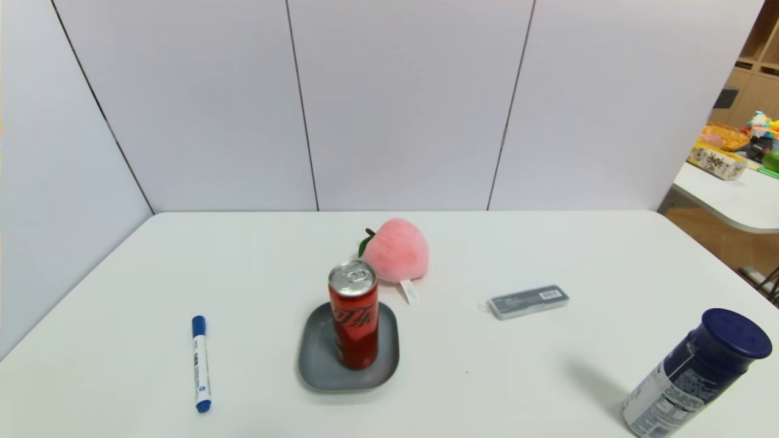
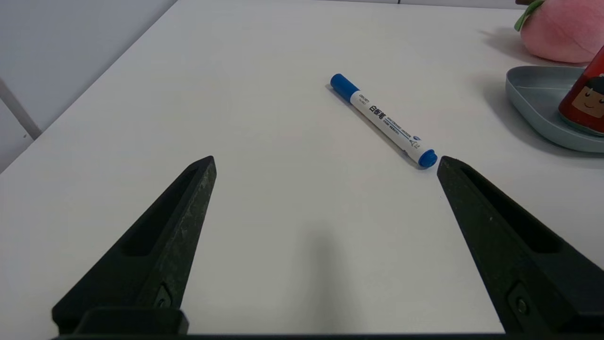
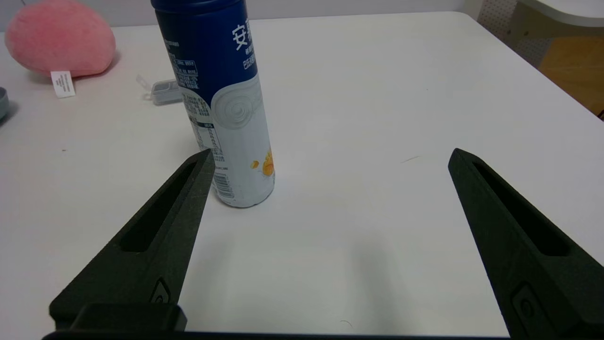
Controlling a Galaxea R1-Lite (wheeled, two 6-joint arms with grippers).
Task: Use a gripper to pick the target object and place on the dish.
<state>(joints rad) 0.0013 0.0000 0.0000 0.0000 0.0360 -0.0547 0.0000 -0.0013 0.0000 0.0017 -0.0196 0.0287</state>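
Note:
The slim red soda can (image 1: 353,322) stands upright on the grey-blue square dish (image 1: 316,359) near the table's middle front; its base (image 2: 585,101) and the dish's edge (image 2: 533,101) also show in the left wrist view. Neither arm appears in the head view. My left gripper (image 2: 325,160) hovers open over bare table, well short of the dish, nothing between its fingers. My right gripper (image 3: 330,156) is open too, over bare table at the front right, empty.
A blue-capped marker (image 1: 201,364) (image 2: 383,120) lies left of the dish. A pink plush peach (image 1: 395,250) sits behind it. A small grey case (image 1: 528,302) lies to the right. A dark blue lidded canister (image 1: 694,374) (image 3: 222,94) stands at the front right, close to one right finger.

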